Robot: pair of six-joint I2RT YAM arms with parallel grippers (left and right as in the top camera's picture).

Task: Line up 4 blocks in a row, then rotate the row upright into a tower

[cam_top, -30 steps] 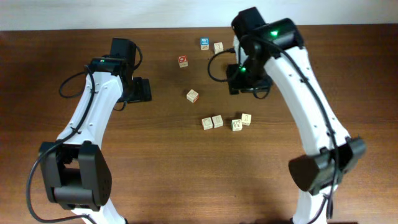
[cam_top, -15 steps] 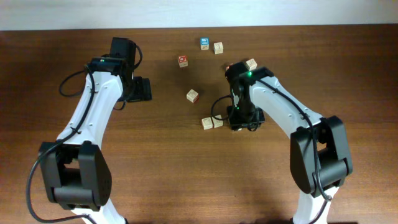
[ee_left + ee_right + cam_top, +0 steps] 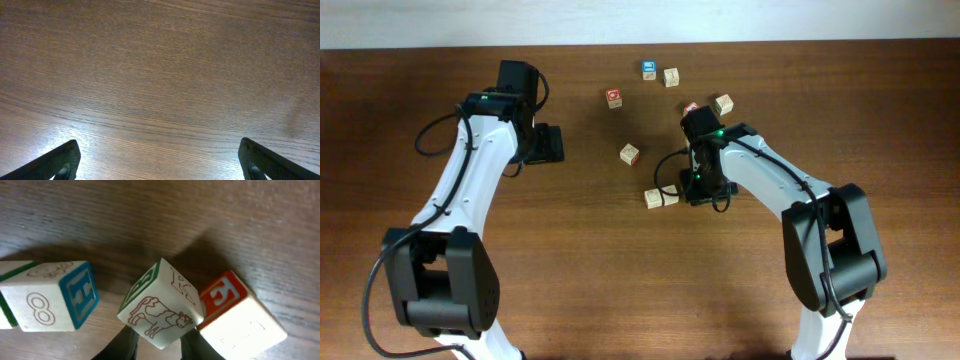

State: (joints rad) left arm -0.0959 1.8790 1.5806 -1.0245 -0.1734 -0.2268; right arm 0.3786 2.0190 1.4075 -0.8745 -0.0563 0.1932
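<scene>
Two pale wooden blocks [image 3: 653,198] [image 3: 670,196] lie side by side at mid-table. My right gripper [image 3: 706,190] sits low just right of them and covers the rest of that row. In the right wrist view its dark fingers [image 3: 131,341] press both sides of a tilted pale block with a cow print [image 3: 160,305]. A block with an 8 and a blue H [image 3: 47,297] lies to its left. A block with a red E face [image 3: 240,317] touches it on the right. My left gripper [image 3: 548,143] [image 3: 160,165] hangs open over bare wood, far to the left.
Loose cubes sit behind the row: a pale one with a red print [image 3: 630,153], a red-faced one [image 3: 614,97], a blue-faced one [image 3: 649,69], a pale one [image 3: 671,76], and a red-faced and a pale cube [image 3: 691,107] [image 3: 723,104] beside the right arm.
My right arm came forward from the back of the table down onto the row of blocks, and its jaws narrowed around the cow-print block. The left arm stayed still.
</scene>
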